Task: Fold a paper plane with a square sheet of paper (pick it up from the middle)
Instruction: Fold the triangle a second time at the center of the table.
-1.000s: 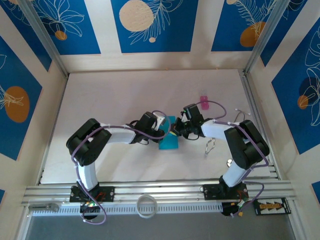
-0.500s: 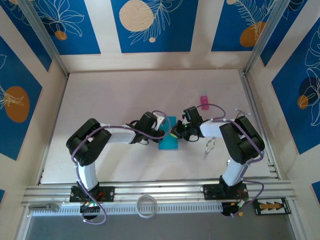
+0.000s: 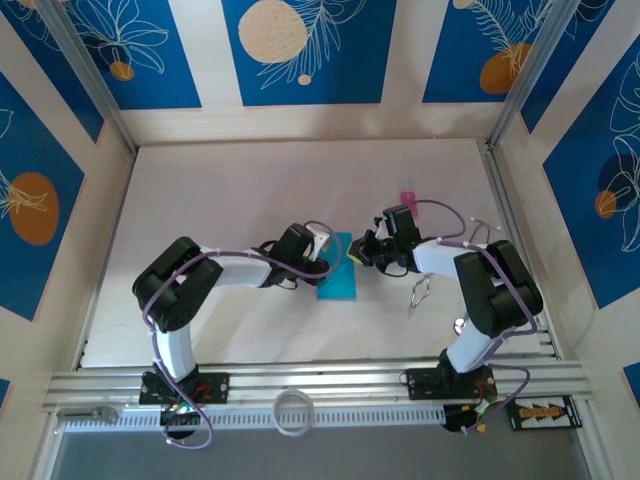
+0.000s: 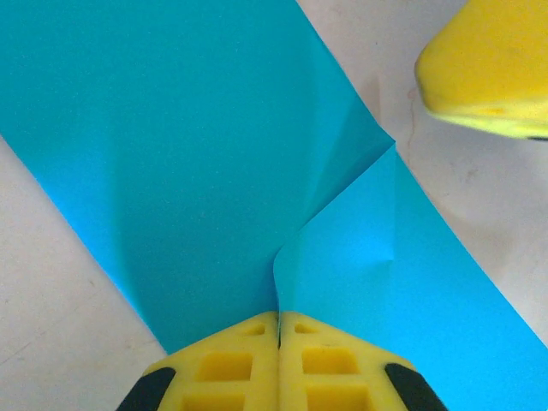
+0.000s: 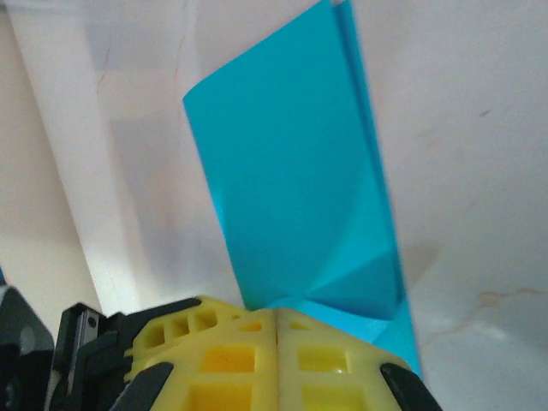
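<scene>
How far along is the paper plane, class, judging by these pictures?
Done: the square sheet of paper is folded into a narrow rectangle, with diagonal creases. In hand: the shut left gripper and right gripper meet its edges. Left: no pointed dart yet.

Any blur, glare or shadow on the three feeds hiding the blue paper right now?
Top external: even light, no glare; the sheet of paper is small in frame. Left wrist: paper sharp, soft shading beside the crease, yellow finger at upper right blurred. Right wrist: paper clear, faint shadows on the table, right gripper slightly soft.
</scene>
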Motion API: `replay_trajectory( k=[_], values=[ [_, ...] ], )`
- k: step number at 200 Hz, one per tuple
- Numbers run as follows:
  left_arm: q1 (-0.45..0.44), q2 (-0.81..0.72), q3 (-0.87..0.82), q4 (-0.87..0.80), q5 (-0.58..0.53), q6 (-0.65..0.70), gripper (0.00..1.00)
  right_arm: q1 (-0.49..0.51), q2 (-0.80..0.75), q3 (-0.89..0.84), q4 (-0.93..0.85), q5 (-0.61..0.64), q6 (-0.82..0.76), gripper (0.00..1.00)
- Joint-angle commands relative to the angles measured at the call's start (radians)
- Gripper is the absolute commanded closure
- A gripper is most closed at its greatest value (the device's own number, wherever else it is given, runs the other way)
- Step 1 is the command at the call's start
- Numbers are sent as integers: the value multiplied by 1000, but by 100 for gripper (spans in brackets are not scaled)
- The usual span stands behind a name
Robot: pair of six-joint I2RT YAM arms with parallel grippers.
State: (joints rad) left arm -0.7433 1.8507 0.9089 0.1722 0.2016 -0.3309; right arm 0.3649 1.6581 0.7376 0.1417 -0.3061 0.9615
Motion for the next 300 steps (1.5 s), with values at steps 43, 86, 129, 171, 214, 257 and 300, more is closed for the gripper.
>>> replay_trajectory(
  k=[43,86,129,171,214,257,300],
  values=[
    [11,18,-15,-116,-24,21,100,74,104,20,-44,25,-9,97],
    [11,4,-10,-124,-41,20,100,66,111,1,-87,75,-13,97],
    [12,-60,35,-186,-71,-24,81,60,127,-9,-80,56,-33,98],
    [28,-163,67,-278,-84,-83,69,53,121,-2,-95,57,-37,98],
    [41,-182,97,-290,203,-130,82,50,117,4,-106,53,-40,98],
    [35,-96,137,-271,428,-182,98,50,115,-6,-98,47,-37,98],
    [32,-22,174,-331,429,-183,98,51,123,-6,-100,37,-40,98]
  ],
)
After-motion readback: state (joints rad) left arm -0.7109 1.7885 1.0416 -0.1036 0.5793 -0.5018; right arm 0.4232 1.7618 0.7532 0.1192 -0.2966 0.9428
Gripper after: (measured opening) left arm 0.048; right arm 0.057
